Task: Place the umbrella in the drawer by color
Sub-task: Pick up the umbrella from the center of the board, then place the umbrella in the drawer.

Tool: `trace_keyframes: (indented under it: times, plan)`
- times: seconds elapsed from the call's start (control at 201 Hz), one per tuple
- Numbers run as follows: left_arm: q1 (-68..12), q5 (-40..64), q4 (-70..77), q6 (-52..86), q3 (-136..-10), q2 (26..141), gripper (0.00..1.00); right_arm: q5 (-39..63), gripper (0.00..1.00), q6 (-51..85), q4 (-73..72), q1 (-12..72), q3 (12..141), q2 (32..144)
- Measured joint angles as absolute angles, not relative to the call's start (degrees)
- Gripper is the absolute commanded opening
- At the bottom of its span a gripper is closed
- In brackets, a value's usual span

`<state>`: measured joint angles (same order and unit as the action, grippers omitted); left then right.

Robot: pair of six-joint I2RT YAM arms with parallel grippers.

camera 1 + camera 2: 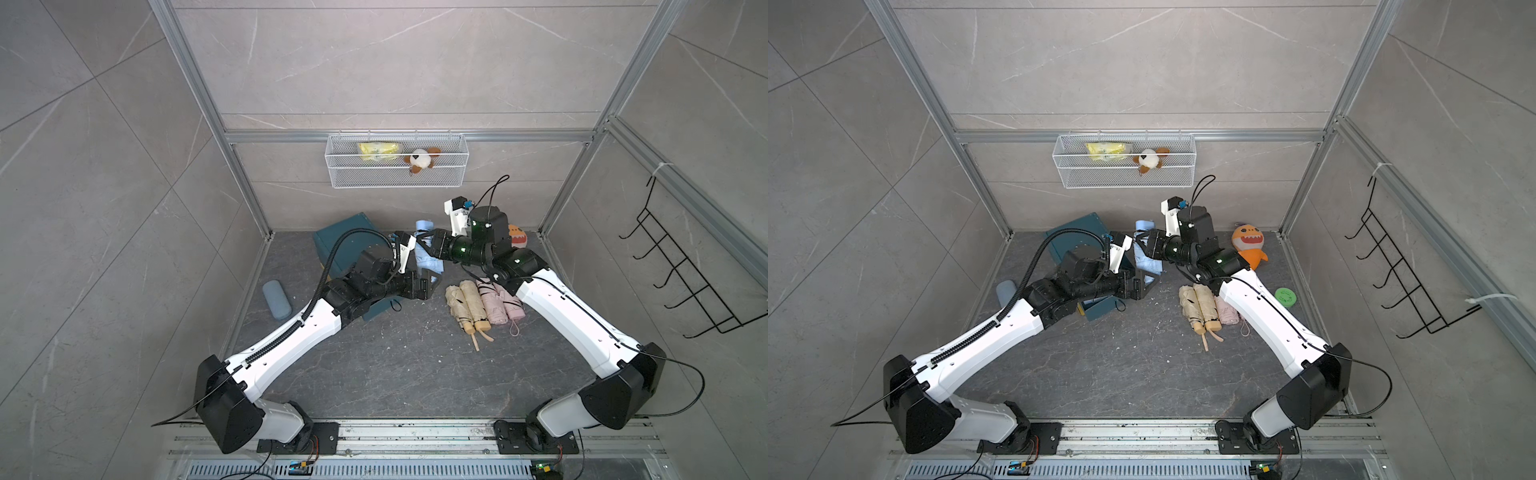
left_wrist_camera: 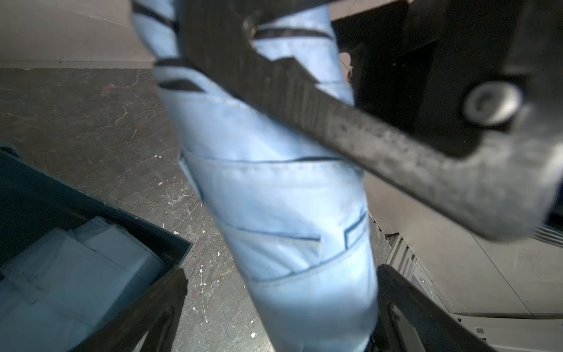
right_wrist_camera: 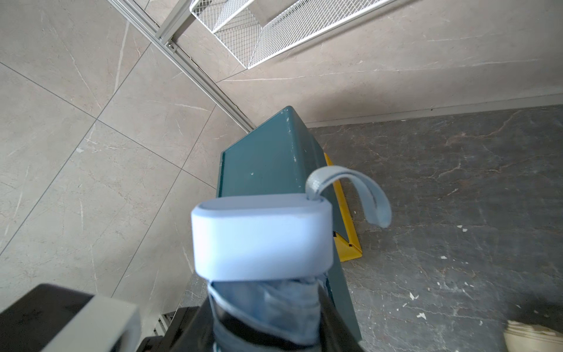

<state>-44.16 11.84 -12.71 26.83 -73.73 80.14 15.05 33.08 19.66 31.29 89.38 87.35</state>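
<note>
A folded light-blue umbrella point(image 1: 426, 259) point(image 1: 1144, 259) hangs above the floor, with my right gripper point(image 1: 426, 245) point(image 3: 265, 320) shut on it just below its flat handle point(image 3: 262, 240). My left gripper point(image 1: 430, 282) point(image 2: 274, 320) is open, its fingers point(image 2: 146, 314) on either side of the umbrella's point(image 2: 274, 198) lower end. The teal drawer cabinet point(image 1: 345, 237) point(image 3: 268, 158) stands at the back left. One teal drawer point(image 2: 91, 213) point(image 1: 1100, 309) is pulled out with pale blue fabric inside. A yellow drawer point(image 3: 344, 219) also sticks out. Two beige umbrellas point(image 1: 465, 307) and two pink ones point(image 1: 498, 303) lie on the floor.
A blue-grey case point(image 1: 276, 299) lies left of my left arm. An orange shark plush point(image 1: 1250, 245) and a green disc point(image 1: 1286, 297) sit at the right. A white wire basket point(image 1: 397, 178) hangs on the back wall, and a black hook rack point(image 1: 681, 274) on the right wall.
</note>
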Motion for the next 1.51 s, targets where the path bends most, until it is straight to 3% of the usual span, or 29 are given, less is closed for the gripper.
trace_keyframes:
  times: [0.204,0.368,0.428,0.488,0.607,0.742,1.06,1.513]
  plan:
    - [-44.23,11.66,-11.27,27.03,-73.73,80.88,0.58,15.75,0.24,33.93,18.02,31.29,87.83,87.35]
    - [-44.64,11.6,-11.18,27.27,-73.76,80.95,0.36,15.79,0.25,34.61,16.38,31.24,86.78,87.33]
    - [-44.62,11.38,-11.53,27.57,-73.76,80.95,0.29,15.64,0.28,34.79,16.03,31.18,86.54,87.31]
    - [-44.58,11.22,-11.62,27.81,-73.76,80.95,0.26,15.44,0.38,34.76,15.77,31.09,86.52,87.31]
    - [-44.47,11.29,-11.77,27.4,-73.73,80.93,0.25,15.46,0.61,34.85,15.42,31.03,86.17,86.98]
    - [-43.38,14.13,-14.28,25.56,-73.76,80.58,0.25,16.32,0.69,34.54,14.7,30.13,83.33,83.96]
    - [-37.23,23.59,-24.45,21.67,-75.0,79.26,0.24,20.38,0.72,33.3,9.15,24.56,73.28,72.29]
    - [-33.45,40.71,-25.23,23.29,-76.73,80.18,0.27,35.09,0.73,37.8,-4.73,23.33,61.25,71.57]
